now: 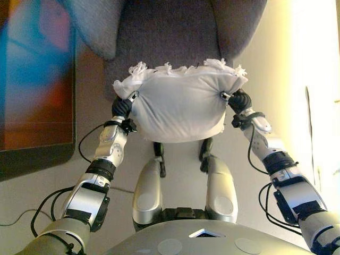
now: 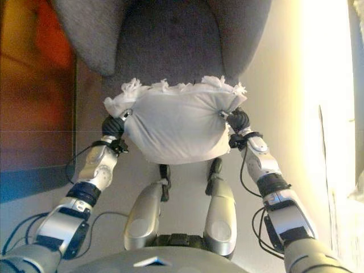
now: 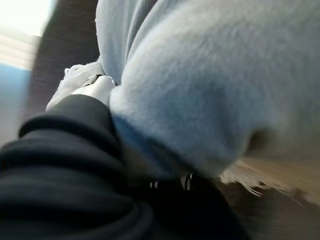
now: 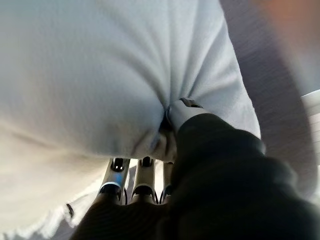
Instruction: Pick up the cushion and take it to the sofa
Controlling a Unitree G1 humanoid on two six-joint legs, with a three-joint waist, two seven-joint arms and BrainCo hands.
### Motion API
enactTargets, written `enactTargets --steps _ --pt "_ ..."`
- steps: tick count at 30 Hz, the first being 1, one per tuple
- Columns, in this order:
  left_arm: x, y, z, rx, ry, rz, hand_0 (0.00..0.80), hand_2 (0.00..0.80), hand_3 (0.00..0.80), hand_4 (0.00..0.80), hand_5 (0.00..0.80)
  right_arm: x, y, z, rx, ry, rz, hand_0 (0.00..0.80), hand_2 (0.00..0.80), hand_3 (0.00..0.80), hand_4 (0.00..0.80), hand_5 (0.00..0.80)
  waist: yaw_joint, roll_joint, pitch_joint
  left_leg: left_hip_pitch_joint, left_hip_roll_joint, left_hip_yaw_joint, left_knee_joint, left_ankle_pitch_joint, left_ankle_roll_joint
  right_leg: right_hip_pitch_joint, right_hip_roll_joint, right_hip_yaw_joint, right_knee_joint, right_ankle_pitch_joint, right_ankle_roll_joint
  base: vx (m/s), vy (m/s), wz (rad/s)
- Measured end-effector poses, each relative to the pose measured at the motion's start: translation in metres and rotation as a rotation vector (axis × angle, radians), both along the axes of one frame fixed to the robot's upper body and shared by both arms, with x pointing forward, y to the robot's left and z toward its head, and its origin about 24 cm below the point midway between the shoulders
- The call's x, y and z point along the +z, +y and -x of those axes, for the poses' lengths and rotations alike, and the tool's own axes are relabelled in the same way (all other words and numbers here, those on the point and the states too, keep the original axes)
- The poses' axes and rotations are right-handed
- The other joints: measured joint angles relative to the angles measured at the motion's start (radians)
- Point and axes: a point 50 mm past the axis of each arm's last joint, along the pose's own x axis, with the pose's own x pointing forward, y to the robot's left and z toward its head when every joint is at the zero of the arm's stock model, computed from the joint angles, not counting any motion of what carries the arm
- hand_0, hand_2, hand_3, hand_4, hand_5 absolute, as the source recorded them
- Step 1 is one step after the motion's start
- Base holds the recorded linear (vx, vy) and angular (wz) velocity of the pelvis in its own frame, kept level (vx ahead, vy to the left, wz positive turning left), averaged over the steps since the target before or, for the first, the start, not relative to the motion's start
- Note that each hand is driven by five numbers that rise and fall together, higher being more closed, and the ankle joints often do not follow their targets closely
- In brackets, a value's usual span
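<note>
Item: cushion, white, fringed along its far edge. You have it raised off the floor between both hands, held in front of the grey sofa.

Left hand: pressed into the cushion's left side. The fabric puckers around its thumb, and the fingers are clenched into the cloth beneath.

Right hand: mirrored on the right side. Its thumb is dug into a deep crease, with its fingers curled under the cushion, so both hands are grasping it.

Step in hand, by your reading: the carry, near its end, since the sofa seat lies just beyond the fingertips.

Next move calls for: reaching forward so the cushion clears the seat edge, lowering evenly, then releasing both hands together.
</note>
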Motion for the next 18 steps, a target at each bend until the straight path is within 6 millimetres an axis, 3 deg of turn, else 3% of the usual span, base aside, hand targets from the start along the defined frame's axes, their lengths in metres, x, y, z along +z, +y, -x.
enactTargets --steps 5,11,18 --pt "-0.037 0.0 0.028 0.003 0.147 0.006 0.8 0.8 0.8 0.8 0.8 -0.035 0.0 0.024 -0.002 0.127 -0.022 0.8 0.8 0.8 0.8 0.8 0.009 0.0 -0.092 0.147 -0.003 0.009 -0.122 0.021 -0.004 0.184 0.03 -0.018 -0.192 0.065 0.018 0.252 -0.041 -0.01" --pt "-0.05 -0.002 0.047 -0.015 0.211 0.035 0.8 0.8 0.8 0.8 0.8 -0.052 -0.002 0.049 -0.01 0.179 -0.036 0.8 0.8 0.8 0.8 0.8 0.02 -0.003 -0.15 0.278 -0.004 0.005 -0.21 0.026 -0.01 0.345 0.053 -0.021 -0.324 0.084 0.033 0.219 -0.071 0.07" --pt "-0.063 0.003 0.07 -0.031 0.264 0.009 0.8 0.8 0.8 0.8 0.8 -0.078 -0.001 0.075 -0.012 0.271 -0.029 0.8 0.8 0.8 0.8 0.8 0.02 -0.017 -0.219 0.383 0.001 0.008 -0.26 0.027 -0.016 0.435 0.064 -0.006 -0.343 0.067 0.043 0.123 -0.112 0.01"
